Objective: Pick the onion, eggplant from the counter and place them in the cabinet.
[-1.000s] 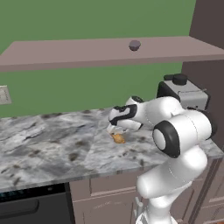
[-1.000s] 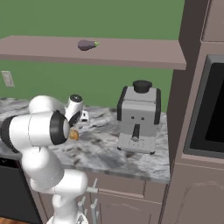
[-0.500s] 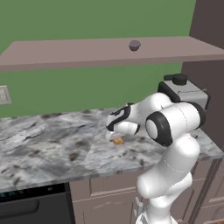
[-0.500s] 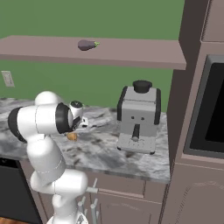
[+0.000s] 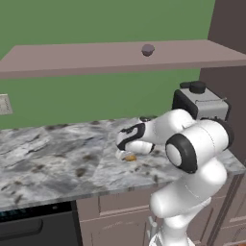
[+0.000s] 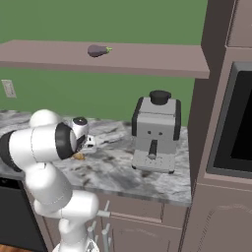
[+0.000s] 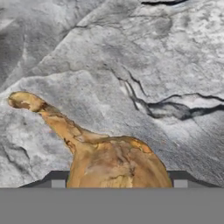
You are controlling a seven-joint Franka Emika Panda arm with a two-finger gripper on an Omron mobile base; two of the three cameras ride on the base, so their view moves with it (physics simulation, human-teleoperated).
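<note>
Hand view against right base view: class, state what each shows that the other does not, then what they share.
Hand view alone: the onion's thin stem tip, the bulb lying between the fingertips of the gripper.
Right base view alone: the eggplant lying on the cabinet, the coffee machine, and the dark oven at the right.
Shared: the onion and the marbled counter.

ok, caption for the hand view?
Onion lying on the counter, stem tip pointing away, seen close between the pincer tips.
</note>
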